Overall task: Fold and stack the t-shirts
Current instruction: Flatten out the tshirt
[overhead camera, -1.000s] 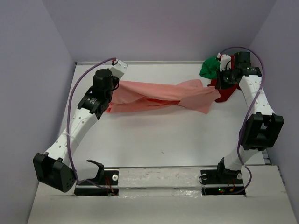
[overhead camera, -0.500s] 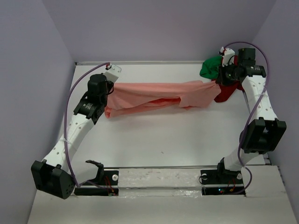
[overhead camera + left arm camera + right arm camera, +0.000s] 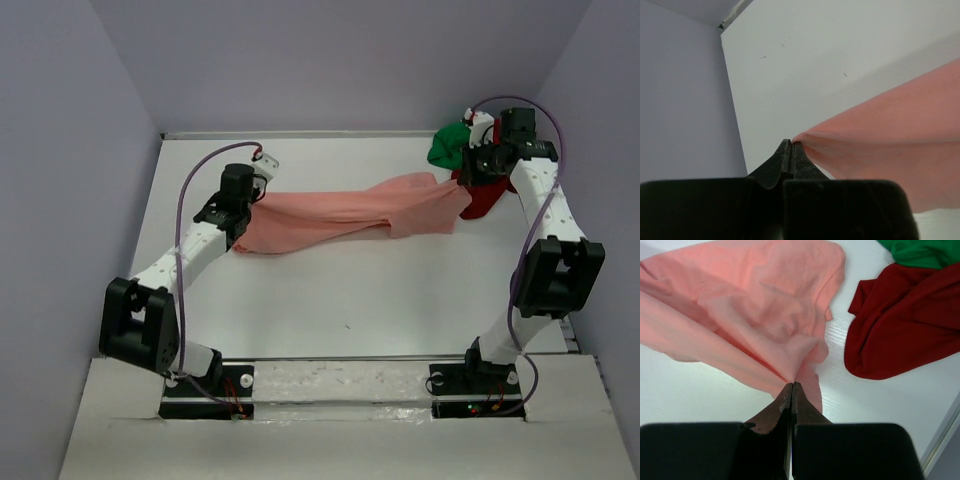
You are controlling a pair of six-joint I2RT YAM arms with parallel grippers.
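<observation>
The salmon-pink t-shirt (image 3: 345, 212) hangs stretched between both arms above the white table. My left gripper (image 3: 250, 200) is shut on the salmon-pink t-shirt's left end (image 3: 875, 135); the pinch shows at its fingertips (image 3: 791, 144). At the far right my right gripper (image 3: 468, 182) is shut on the other end, where the cloth (image 3: 755, 315) bunches into its tips (image 3: 792, 385). The dark red t-shirt (image 3: 484, 198) lies crumpled at the back right corner (image 3: 900, 330), with the green t-shirt (image 3: 446, 146) balled up behind it (image 3: 922, 251).
The white table (image 3: 340, 300) is walled by lilac panels on the left, back and right. Its back edge (image 3: 300, 133) runs just behind the shirts. Both arm bases sit on a rail (image 3: 340, 385) at the near edge.
The left arm has come down with its end of the pink shirt, moving slightly nearer. The shirt now sags more in the middle. The right gripper barely shifted.
</observation>
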